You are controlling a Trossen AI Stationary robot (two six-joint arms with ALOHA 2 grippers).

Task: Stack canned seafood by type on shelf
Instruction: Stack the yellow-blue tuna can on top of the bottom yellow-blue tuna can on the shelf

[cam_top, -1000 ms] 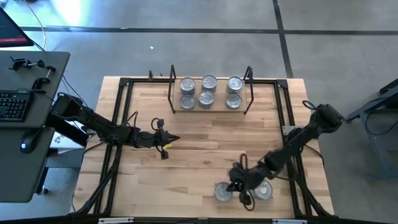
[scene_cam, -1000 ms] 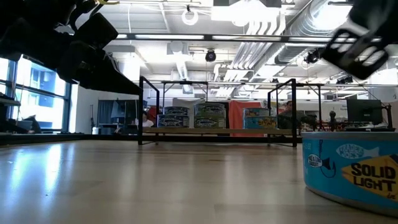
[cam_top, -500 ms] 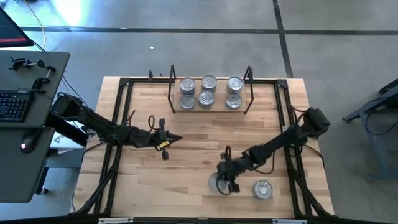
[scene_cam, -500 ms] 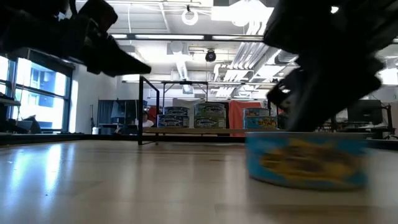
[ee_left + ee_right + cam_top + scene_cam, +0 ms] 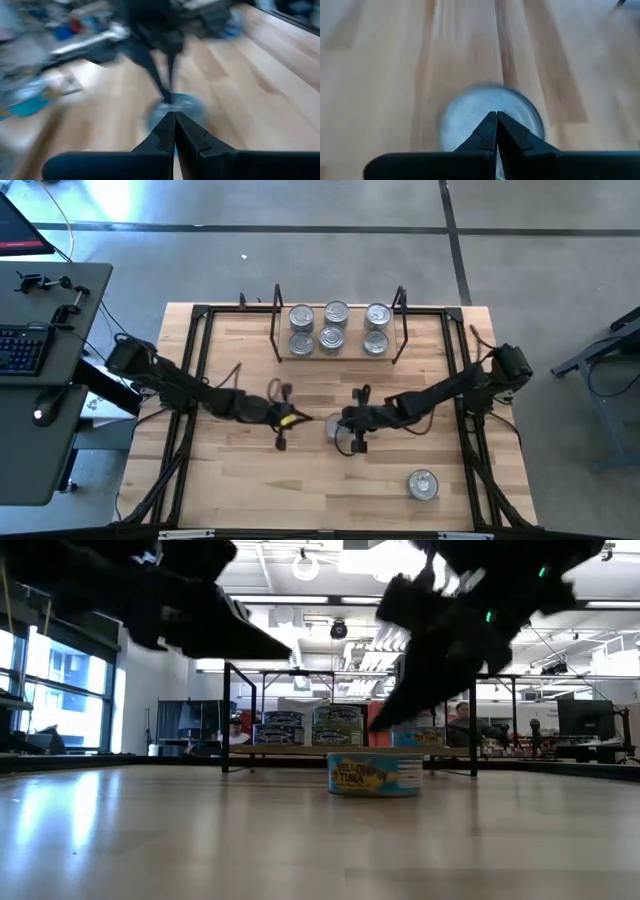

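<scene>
While pointed at the lone tin (image 5: pixel 334 427) in the middle of the tabletop (image 5: pixel 230 470), left gripper (image 5: pixel 300 418) just to that tin's left, fingers pressed together, holding nothing. Seen from the left wrist: closed fingertips (image 5: pixel 174 120) aimed at the tin's silver lid (image 5: pixel 176 106), right arm's dark fingers standing over the tin from the far side.

Central tin itself: upright on the wood, yellow-and-blue label in the low view (image 5: pixel 374 776), in front of the shelf (image 5: pixel 338 356) and well apart from it.

Just right of that tin, right gripper (image 5: pixel 345 425) over its right edge, fingers likewise closed on each other, gripping nothing. From the right wrist: closed tips (image 5: pixel 496 121) lying across the blurred silver lid (image 5: pixel 465 115); contact with the lid cannot be told.

Behind the central tin, on the shelf: six tins in two rows of three (image 5: pixel 337 327), silver lids up, between the black wire uprights.

Farther right and nearer the front edge than the central tin: one more tin (image 5: pixel 422 484), upright, alone, well clear of both grippers.
</scene>
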